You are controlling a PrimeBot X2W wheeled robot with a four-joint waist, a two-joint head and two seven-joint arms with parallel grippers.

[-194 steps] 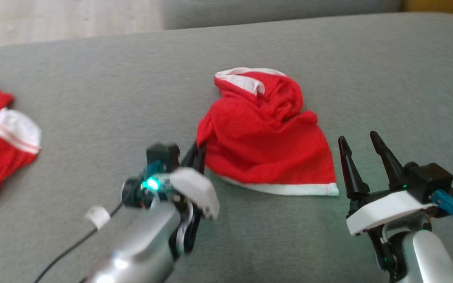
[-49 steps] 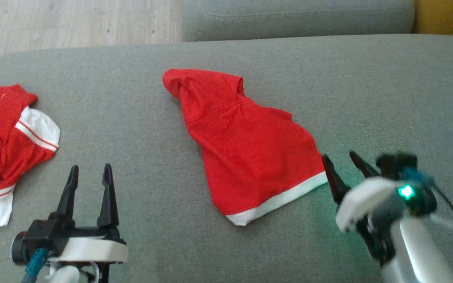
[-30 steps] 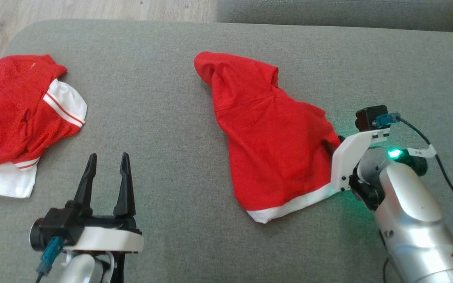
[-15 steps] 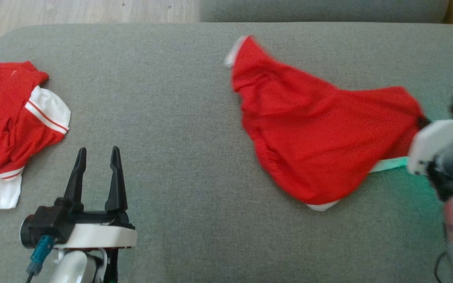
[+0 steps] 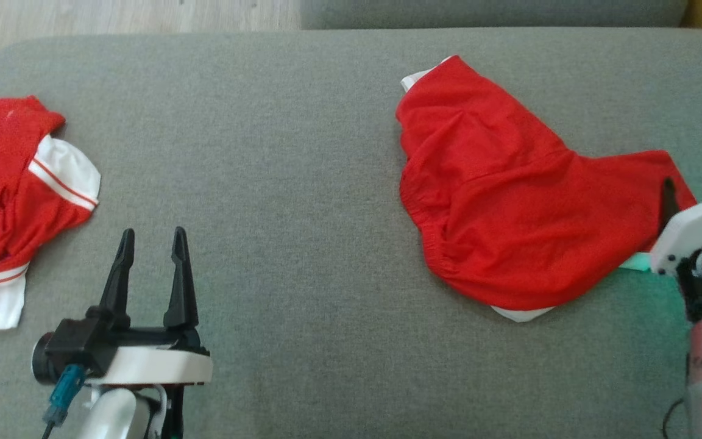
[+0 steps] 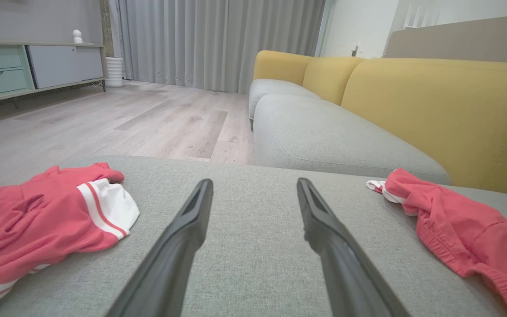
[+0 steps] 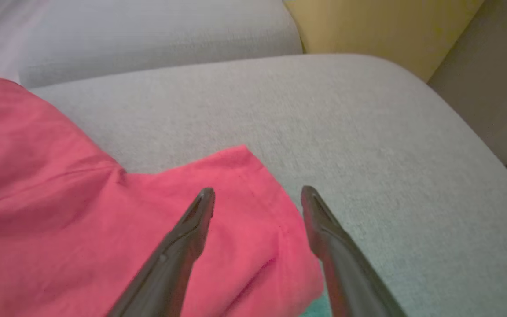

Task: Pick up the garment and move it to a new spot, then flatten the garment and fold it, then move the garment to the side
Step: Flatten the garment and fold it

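**A:** What sits closest to the robot?

**B:** The left gripper (image 5: 153, 235), low on the left of the head view. Its two dark fingers are spread wide and point away over bare grey cushion (image 5: 296, 152), with nothing between them.

**A:** And the other one?

**B:** The right gripper (image 7: 258, 190) is at the right edge of the head view, its fingers parted too. In its own wrist view one finger lies over red cloth and the other over the cloth's outer edge. It pinches nothing that I can make out. That view is soft, so I cannot say whether the tips touch the fabric or sit just above it.

**A:** So where is the garment?

**B:** The garment (image 5: 509, 225) lies rumpled on the right part of the cushion, its right end under the right gripper. It is red, with a gathered edge on the side facing the left gripper. White trim peeks out under the near edge, and a white corner shows at the far end.

**A:** Anything else on the cushion?

**B:** A second red piece (image 5: 3, 183) with a white panel and thin red stripes lies bunched at the left edge, well apart from the garment.

**A:** And farther back?

**B:** The left wrist view shows another grey seat (image 6: 324, 136) beyond the cushion, with a yellow backrest (image 6: 434, 101) beside it. Past those are a wooden floor (image 6: 126, 119), grey curtains (image 6: 214, 39) and a low cabinet (image 6: 16, 66) with pale green drawers.
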